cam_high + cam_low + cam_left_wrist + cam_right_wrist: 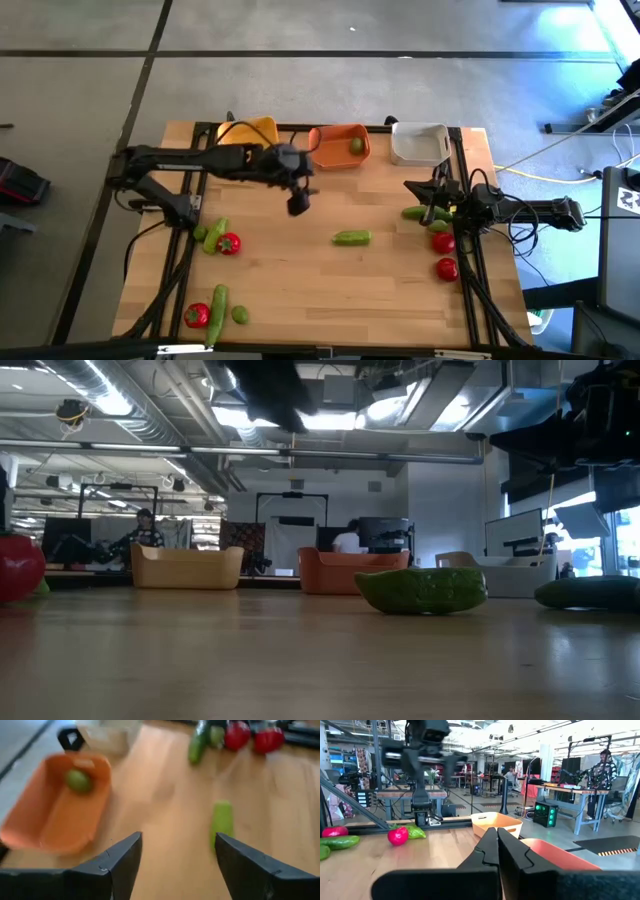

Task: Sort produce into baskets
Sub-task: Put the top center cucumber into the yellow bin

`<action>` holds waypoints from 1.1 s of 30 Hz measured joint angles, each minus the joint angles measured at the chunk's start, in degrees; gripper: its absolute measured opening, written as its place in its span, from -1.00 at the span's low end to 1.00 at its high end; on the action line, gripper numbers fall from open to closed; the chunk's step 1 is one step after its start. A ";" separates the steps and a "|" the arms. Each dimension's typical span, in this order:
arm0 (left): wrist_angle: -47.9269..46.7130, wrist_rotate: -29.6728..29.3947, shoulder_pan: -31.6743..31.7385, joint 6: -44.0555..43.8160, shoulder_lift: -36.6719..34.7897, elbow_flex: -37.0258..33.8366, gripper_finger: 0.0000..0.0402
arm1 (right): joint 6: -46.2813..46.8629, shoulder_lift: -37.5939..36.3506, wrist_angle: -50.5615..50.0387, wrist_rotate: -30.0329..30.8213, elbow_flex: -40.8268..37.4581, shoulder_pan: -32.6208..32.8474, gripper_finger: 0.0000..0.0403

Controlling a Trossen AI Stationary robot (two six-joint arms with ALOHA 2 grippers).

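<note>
On the wooden counter (pixel 300 290), at the left edge, a red tomato (pixel 229 243) sits touching a green cucumber (pixel 214 235), and nearer the front corner another tomato (pixel 196 315), cucumber (pixel 218 300) and a small lime (pixel 240 314) cluster together. Along the far edge stand the yellow basket (pixel 257 130), the orange basket (pixel 335 152) holding one lime (pixel 356 145), and the white-grey basket (pixel 418 143). A lone cucumber piece (pixel 351 237) lies mid-counter. At the right, another cucumber, a small lime and two tomatoes (pixel 444 254) lie close together.

The left arm reaches from the left side across the counter, its left gripper (pixel 299 203) hanging just in front of the orange basket, fingers (pixel 122 862) spread and holding nothing. The right arm lies folded at the right edge, the right gripper (pixel 496 845) pressed together, empty, beside the right-hand produce.
</note>
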 joint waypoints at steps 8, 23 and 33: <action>-14.51 0.02 -9.62 -13.74 -2.31 0.00 0.21 | -0.02 -0.01 0.02 -0.02 -0.01 0.00 -1.00; -9.33 -3.28 -14.86 -19.80 -1.72 -7.75 0.21 | -0.01 -0.02 0.09 -0.02 0.00 0.00 -1.00; 13.85 -3.28 -10.36 -6.53 6.46 -9.94 0.21 | 0.00 0.00 -0.08 -0.02 -0.01 0.00 -1.00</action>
